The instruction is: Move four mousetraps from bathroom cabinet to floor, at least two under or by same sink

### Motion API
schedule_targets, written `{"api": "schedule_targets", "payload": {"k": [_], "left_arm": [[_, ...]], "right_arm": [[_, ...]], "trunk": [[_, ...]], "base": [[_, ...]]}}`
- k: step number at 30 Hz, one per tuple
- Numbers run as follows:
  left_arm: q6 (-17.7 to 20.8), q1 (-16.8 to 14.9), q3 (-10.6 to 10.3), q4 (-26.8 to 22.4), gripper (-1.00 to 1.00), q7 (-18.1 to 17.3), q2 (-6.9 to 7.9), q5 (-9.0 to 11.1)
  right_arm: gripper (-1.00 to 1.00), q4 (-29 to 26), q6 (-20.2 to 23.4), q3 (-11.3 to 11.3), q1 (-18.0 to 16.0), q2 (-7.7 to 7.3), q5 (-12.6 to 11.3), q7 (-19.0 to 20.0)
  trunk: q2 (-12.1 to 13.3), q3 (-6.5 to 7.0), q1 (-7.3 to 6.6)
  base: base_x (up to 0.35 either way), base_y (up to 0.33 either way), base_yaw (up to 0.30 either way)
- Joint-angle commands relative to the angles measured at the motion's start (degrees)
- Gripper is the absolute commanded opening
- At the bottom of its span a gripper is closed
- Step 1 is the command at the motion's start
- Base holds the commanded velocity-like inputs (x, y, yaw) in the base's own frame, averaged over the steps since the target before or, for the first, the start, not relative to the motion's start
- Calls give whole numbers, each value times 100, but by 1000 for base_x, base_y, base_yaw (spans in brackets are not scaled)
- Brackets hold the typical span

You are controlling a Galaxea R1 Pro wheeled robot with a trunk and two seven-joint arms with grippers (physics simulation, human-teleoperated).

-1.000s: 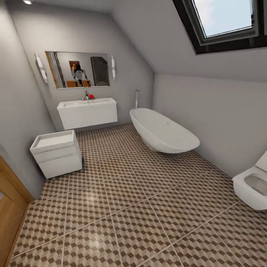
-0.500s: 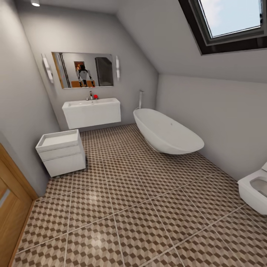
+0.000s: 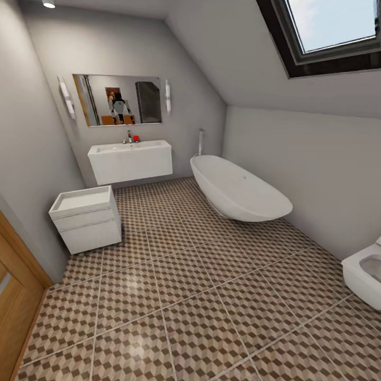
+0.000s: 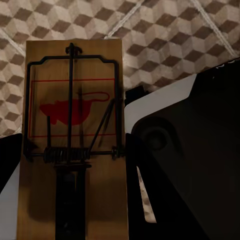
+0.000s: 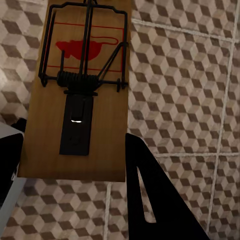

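My left gripper point(image 4: 72, 167) is shut on a mousetrap point(image 4: 75, 100), a brown slab with a red mouse print and dark wire, over the cube-patterned bathroom floor point(image 4: 165, 40). My right gripper point(image 5: 75, 145) is shut on a second mousetrap point(image 5: 85, 75) above the same tiles point(image 5: 185, 90). In the head view the floor point(image 3: 201, 296) stretches ahead to the bathroom sink point(image 3: 130, 160), a white wall-hung vanity under a mirror point(image 3: 119, 99) on the far wall. The cabinet is in view at left.
A low white drawer unit point(image 3: 87, 218) stands by the left wall. A white bathtub point(image 3: 238, 190) lies along the right wall and a white toilet point(image 3: 365, 275) sits at the right edge. An orange-brown door point(image 3: 16, 301) is at near left.
The head camera has turned slightly, so the sink, tub and toilet sit a little further right in the picture. Nothing in the room has moved.
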Motion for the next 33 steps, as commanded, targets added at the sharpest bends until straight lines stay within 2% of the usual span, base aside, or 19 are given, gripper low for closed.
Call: {"api": "schedule_targets", "payload": {"k": [1,33], "left_arm": [[18,-5,-48,1,-100,-5,5,38],[11,-5,-48,1,-100,-5,10,38]], "right_arm": [[-100,-11,-4,50,-3,-2,-48,-6],[-100,-5,19,45,-3,0,-59,-2]], "trunk": [[-7,-8,4],[-7,-39,4]], "base": [[299,0,0],[335,0,0]]}}
